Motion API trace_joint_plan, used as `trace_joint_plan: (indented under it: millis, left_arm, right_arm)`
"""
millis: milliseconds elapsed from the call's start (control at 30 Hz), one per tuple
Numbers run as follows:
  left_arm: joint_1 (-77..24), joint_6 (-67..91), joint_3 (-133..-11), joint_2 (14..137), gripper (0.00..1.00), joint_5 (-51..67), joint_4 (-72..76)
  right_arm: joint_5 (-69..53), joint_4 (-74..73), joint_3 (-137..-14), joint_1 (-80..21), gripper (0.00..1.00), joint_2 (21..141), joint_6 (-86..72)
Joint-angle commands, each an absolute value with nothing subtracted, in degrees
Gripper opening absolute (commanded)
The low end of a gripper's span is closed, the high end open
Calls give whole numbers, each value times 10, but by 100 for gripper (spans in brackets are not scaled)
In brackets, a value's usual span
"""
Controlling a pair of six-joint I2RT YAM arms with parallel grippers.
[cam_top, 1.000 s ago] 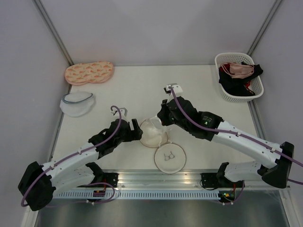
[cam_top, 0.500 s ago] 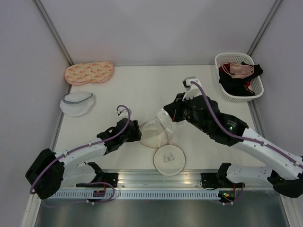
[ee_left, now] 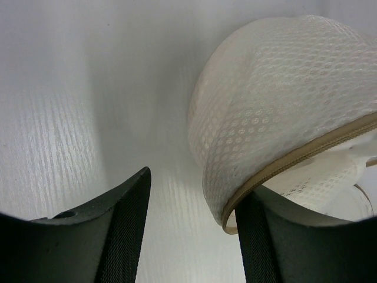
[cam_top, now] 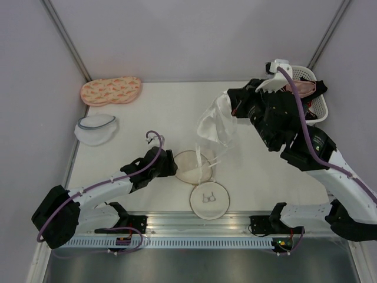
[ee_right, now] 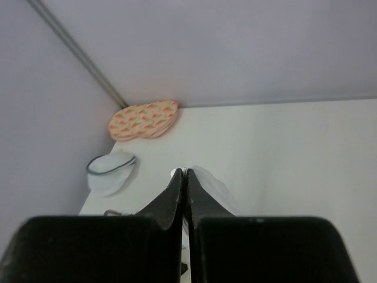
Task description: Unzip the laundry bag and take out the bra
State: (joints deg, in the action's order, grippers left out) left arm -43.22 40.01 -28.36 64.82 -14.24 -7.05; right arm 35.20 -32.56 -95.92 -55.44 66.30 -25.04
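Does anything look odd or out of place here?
The bra hangs in the air from the right tool, but its thin straps reach down to the open laundry bag, so it may be caught.

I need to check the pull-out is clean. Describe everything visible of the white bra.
The bra is white, soft and padded-looking, and it hangs crumpled in the air. The shut right gripper pinches its top edge. Its thin white straps trail down in loops onto the open cream mesh laundry bag, so it is not yet fully clear of it.
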Motion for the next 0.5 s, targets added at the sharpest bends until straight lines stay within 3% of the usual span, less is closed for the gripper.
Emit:
trace_joint_plan:
  millis: [0, 267, 467]
  left_arm:
    - [-434, 398, -295, 630, 61, -122, -47]
    - [-434, 408, -280, 589, 60, -111, -56]
    - [-434, 412, -278, 572, 60, -100, -66]
  right_arm:
    - [447, -391, -1026, -502, 0, 726, -209]
    - [383, -365, -1119, -314, 0, 815, -189]
    - [306, -392, -1320, -159, 0, 922, -168]
